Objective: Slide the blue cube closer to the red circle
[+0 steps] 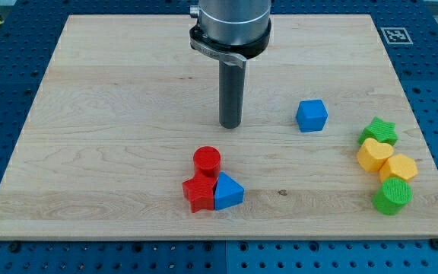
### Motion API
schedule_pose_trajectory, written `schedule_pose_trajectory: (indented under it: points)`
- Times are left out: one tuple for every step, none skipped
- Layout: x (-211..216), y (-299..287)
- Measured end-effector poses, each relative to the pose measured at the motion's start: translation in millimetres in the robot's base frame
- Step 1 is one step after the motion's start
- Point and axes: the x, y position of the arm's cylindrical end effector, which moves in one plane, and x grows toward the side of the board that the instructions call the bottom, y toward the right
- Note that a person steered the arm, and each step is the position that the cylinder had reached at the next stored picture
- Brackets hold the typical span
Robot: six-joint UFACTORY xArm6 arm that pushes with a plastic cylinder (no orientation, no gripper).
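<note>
The blue cube sits on the wooden board, right of centre. The red circle, a short red cylinder, stands lower and left of it, near the board's middle bottom. My tip rests on the board between them, well left of the blue cube and just above and right of the red cylinder, touching neither.
A red star-like block and a blue triangle touch the red cylinder from below. At the view's right edge a green star, a yellow heart, a yellow hexagon and a green cylinder cluster.
</note>
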Motion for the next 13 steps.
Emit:
schedule_pose_trajectory:
  points:
    - [-4.5,0.0]
    - [-40.7,0.8]
    - [-72.1,30.3]
    - [-78.9,96.9]
    - [-76.1,158.9]
    - [-61.3,186.3]
    - [-34.9,188.0]
    - [-30.7,188.0]
    - [-30.7,184.9]
    - [-30.7,166.7]
    - [-30.7,165.8]
    - [-20.2,163.8]
    - [-13.6,129.4]
